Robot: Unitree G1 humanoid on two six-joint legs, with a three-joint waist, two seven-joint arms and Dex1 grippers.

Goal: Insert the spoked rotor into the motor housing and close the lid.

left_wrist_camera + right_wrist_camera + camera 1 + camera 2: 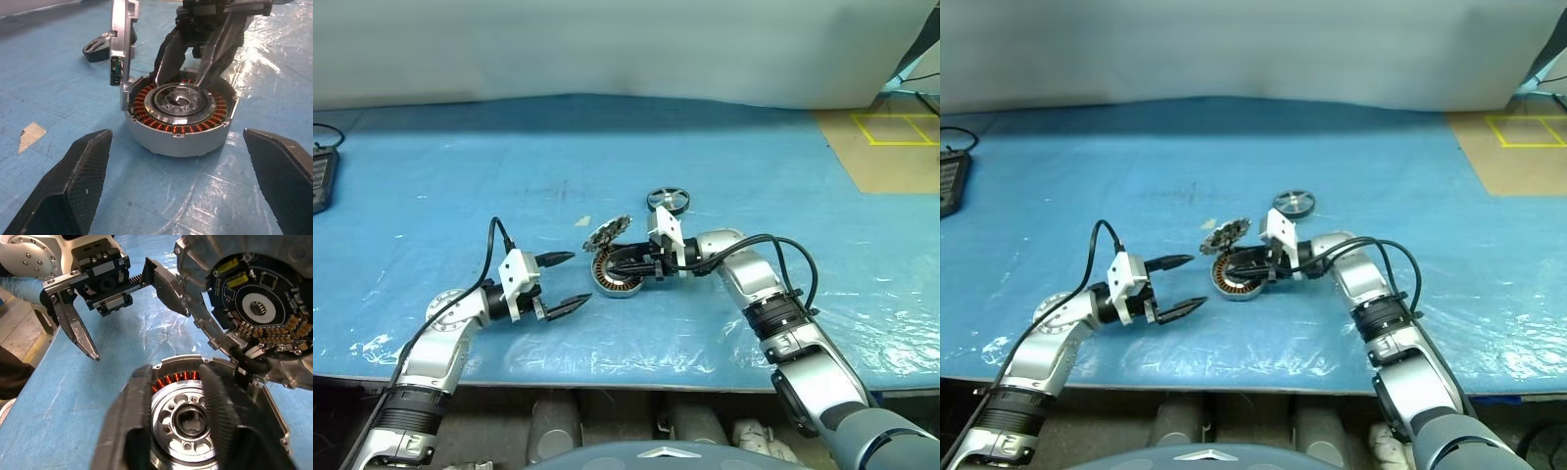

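From the head view, the spoked rotor (668, 200) lies on the blue surface (460, 176) just behind the motor housing (619, 275), whose lid (608, 233) stands open. The left wrist view shows the left end effector (181, 181) spread wide and empty, the right end effector (188, 83) nearly closed over the housing's centre. In the right wrist view nothing looks gripped; it should probably lift clear before fetching the rotor.

motor housing (178, 134): matt grey cast-looking metal shell, glossy copper windings, bright machined silver centre | lid (254, 308): rough silvery metal rim, dark circuit board inside | spoked rotor (668, 200): black rim, shiny spokes | left gripper fingers (73, 186): matt black, finely textured | table cover (460, 176): blue plastic sheet, glossy, wrinkled
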